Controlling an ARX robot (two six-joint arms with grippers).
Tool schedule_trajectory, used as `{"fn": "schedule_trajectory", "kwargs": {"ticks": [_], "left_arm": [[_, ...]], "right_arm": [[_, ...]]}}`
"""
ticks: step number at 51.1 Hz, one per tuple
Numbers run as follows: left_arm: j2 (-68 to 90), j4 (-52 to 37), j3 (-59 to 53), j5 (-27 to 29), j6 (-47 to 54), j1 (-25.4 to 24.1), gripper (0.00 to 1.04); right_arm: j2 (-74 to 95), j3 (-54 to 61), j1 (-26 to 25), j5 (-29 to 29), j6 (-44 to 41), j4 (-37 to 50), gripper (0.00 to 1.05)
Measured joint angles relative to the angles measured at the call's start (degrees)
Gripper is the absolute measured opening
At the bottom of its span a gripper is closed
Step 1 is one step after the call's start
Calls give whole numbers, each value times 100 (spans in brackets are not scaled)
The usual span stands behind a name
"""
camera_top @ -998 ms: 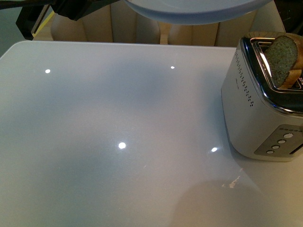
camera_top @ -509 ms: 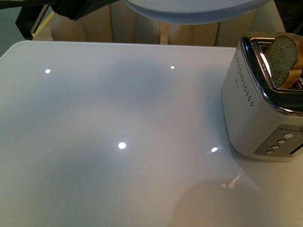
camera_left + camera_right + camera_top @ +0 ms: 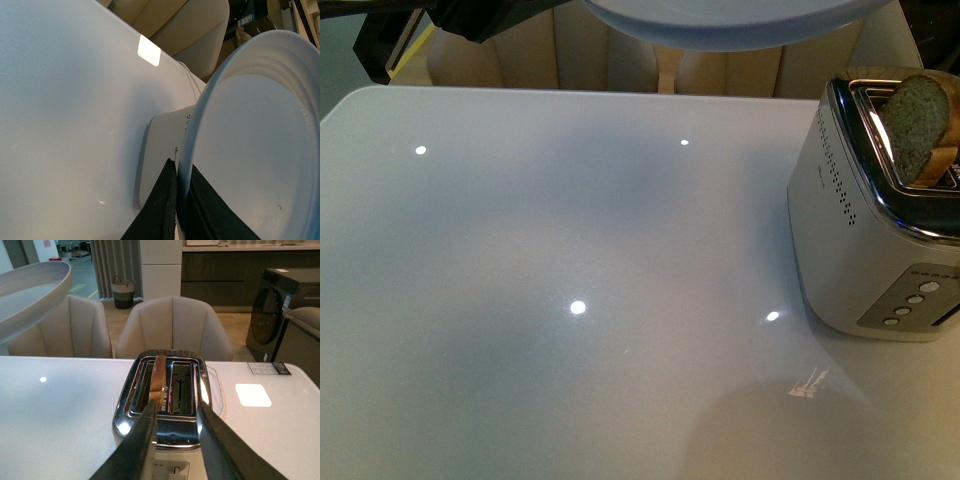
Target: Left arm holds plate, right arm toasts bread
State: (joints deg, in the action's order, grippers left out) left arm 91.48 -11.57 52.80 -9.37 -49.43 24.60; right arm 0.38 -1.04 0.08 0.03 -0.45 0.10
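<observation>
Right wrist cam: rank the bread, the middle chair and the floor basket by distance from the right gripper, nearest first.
1. bread: standing in the toaster slot, just ahead of the right gripper.
2. chair: beyond the far edge of the table.
3. basket: on the floor, well behind that chair.

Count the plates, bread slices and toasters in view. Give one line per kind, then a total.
Plate: 1
Bread slice: 1
Toaster: 1
Total: 3
</observation>
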Motion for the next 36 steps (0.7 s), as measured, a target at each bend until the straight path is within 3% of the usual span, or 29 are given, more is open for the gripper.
{"fn": "schedule_trajectory", "kwargs": {"ticks": [17,22,26,36], "left_arm": [[0,26,11,37,31,0,3],[0,1123,393,341,492,17,3],[0,1633,540,361,789,13,3],[4,1759,691,264,1078,-92,3]], "right_arm": [[-4,0,0,0,2,0,78],[-4,0,0,-4,2,0,94],[-4,0,0,0,9,-2,97],[-7,0,0,-2,9,-2,96]]}}
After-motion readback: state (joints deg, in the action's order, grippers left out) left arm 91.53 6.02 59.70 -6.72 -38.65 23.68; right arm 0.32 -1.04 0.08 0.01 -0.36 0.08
